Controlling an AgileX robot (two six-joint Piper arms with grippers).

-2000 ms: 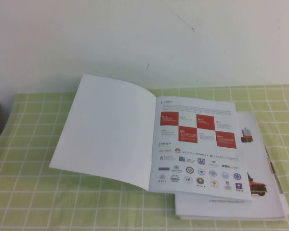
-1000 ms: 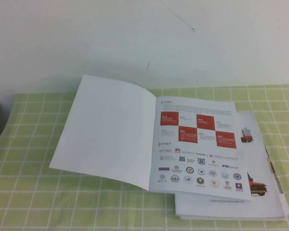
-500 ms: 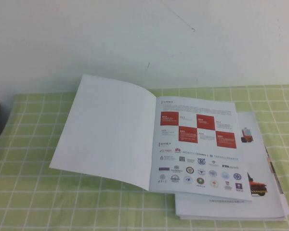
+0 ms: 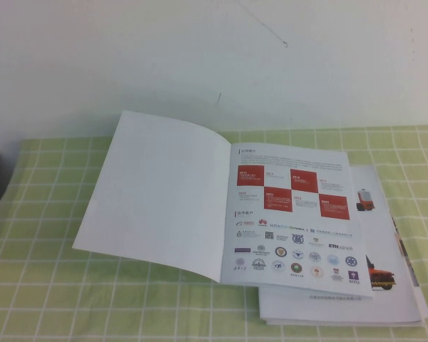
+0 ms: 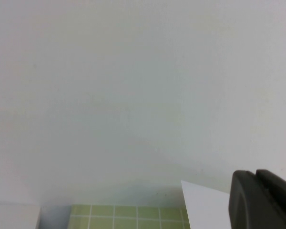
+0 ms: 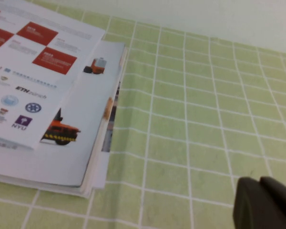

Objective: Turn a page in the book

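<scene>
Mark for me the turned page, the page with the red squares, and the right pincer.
turned page [image 4: 157, 192], high view, middle of its plain white side.
page with red squares [image 4: 292, 214], high view, centre of the printed sheet.
right pincer [image 6: 264, 202], right wrist view, dark tip over the green checked cloth, shut.

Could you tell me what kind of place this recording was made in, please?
Probably an indoor robot test bench: a table under a green checked cloth against a bare white wall, with an open book of logos on top of other booklets.
</scene>
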